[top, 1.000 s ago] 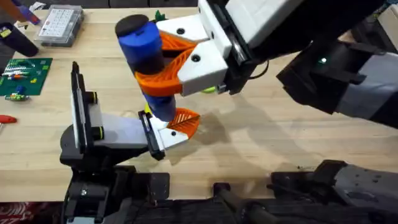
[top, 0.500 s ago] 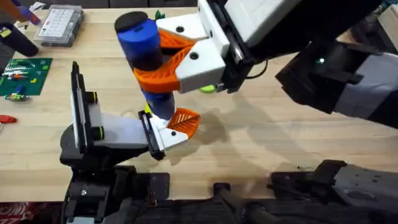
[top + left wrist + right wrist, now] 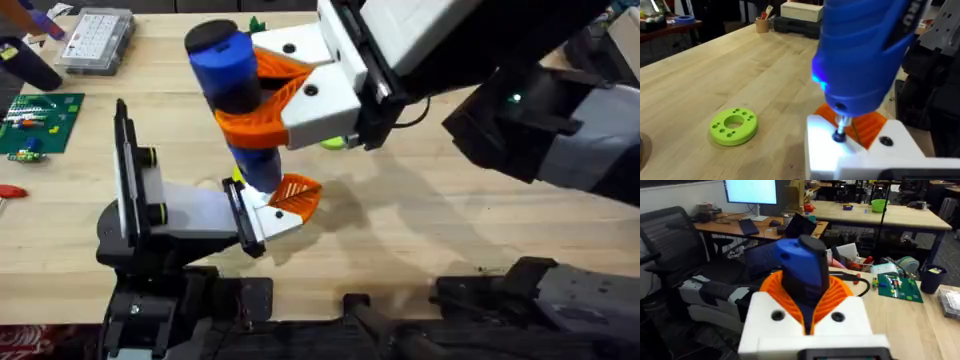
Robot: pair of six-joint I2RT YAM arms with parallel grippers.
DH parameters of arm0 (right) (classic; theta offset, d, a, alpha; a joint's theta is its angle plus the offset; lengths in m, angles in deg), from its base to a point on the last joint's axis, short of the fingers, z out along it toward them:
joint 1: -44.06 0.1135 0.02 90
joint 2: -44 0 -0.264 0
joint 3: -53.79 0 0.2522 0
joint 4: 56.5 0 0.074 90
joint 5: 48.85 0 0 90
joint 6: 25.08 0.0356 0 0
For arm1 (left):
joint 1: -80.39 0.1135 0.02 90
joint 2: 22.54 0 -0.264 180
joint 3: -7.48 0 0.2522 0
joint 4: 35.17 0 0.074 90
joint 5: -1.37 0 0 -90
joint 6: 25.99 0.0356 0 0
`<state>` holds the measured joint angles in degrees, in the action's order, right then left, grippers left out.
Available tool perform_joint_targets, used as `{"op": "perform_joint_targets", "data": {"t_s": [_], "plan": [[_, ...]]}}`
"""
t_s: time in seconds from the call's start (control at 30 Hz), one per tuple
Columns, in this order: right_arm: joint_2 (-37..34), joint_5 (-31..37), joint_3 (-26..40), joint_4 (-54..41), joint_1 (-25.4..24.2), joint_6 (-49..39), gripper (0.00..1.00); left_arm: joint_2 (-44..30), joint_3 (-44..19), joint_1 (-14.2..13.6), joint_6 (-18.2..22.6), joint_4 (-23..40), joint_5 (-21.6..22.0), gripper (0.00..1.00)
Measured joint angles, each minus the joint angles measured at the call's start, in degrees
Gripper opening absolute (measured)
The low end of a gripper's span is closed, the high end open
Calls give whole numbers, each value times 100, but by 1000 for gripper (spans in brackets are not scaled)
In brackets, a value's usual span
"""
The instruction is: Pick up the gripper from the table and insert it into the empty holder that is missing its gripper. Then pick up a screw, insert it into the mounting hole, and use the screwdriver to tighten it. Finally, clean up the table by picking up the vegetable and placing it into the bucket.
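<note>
Right gripper (image 3: pixel 262 100) clamped on the screwdriver (image 3: pixel 232 75), held upright so its tip (image 3: pixel 839 134) sits on the screw in the small gripper piece (image 3: pixel 290 200), already seated in the holder (image 3: pixel 150 205) on the left arm. Left gripper: shut, held still above the counter.

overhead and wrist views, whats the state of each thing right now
screwdriver: upright, clamped in the right pincer, tip on the gripper's white base
gripper: seated at the holder's end
holder: on the left arm, above the table
green disc: flat on the table
</note>
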<state>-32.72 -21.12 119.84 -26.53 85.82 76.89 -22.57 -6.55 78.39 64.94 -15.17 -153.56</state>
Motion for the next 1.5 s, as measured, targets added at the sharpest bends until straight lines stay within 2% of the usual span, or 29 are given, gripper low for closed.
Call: {"op": "perform_joint_targets", "data": {"t_s": [1.5], "plan": [[-117, 12, -3, 130, 2, 39, 37, 0, 0, 0, 1, 0, 3, 16]]}}
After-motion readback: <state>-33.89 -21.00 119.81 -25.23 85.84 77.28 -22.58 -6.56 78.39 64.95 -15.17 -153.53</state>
